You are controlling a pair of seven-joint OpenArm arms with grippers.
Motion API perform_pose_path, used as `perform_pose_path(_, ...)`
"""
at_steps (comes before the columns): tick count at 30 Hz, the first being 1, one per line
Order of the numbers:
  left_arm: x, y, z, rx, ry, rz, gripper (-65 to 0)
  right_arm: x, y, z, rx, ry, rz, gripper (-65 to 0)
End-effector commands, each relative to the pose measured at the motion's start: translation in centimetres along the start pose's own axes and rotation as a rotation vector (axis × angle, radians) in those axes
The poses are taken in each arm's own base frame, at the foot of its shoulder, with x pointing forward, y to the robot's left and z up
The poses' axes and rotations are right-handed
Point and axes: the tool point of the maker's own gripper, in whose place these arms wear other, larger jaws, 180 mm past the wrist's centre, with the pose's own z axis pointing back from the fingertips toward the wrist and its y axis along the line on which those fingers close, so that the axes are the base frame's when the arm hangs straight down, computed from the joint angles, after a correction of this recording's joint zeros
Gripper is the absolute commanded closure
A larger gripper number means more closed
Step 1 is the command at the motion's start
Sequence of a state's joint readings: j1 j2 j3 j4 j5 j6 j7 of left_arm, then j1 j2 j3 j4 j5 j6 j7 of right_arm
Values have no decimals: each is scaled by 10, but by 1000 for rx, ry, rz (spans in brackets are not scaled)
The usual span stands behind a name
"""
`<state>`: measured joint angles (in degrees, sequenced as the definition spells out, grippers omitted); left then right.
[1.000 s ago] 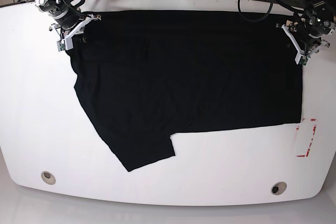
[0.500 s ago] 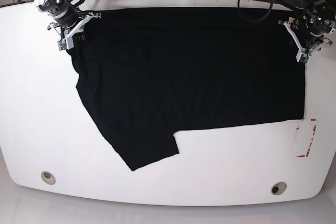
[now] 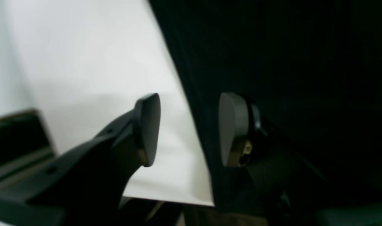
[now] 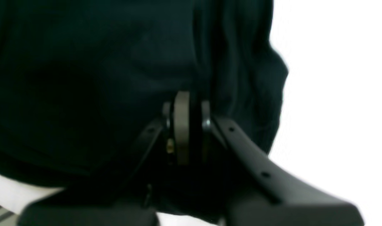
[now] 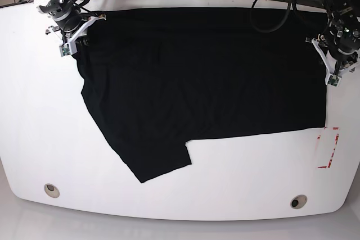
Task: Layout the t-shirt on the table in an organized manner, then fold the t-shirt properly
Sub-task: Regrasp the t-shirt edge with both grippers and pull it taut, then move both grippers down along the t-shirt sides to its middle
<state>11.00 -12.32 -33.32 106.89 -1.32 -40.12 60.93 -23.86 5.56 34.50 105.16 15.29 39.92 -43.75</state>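
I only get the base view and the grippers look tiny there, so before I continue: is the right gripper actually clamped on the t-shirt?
Observer: No. The right gripper has its pads closed on nothing, above the t-shirt.
Operator: And the left one?
Observer: The left gripper is open, one pad over the bare table, the other over the cloth.
Operator: Is cloth between its pads?
Observer: The shirt's edge runs through the gap, unpinched.
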Motion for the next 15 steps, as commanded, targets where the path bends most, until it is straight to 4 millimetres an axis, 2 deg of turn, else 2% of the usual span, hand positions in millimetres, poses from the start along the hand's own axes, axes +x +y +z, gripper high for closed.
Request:
perform_pose_path(1,15,14,8,42,-36,-7,-275,26,-1,10,-14,-75,46,-41)
perform_pose_path(5,32,22,11,63,-79,5,-275,45,0,15,-25,-122,78,-41)
perform_pose_path(10,58,35,14,93,-139,23,-275,78,-3,10,-34,-193,89,-49)
perform_pose_path(12,68,39,16,102,-162,29,-275,88,-7,5,-39,-192,87,-89)
perform_pose_path(15,78,43,15,105,-182,38,-287,107,-20,0,-75,-185,110,-193)
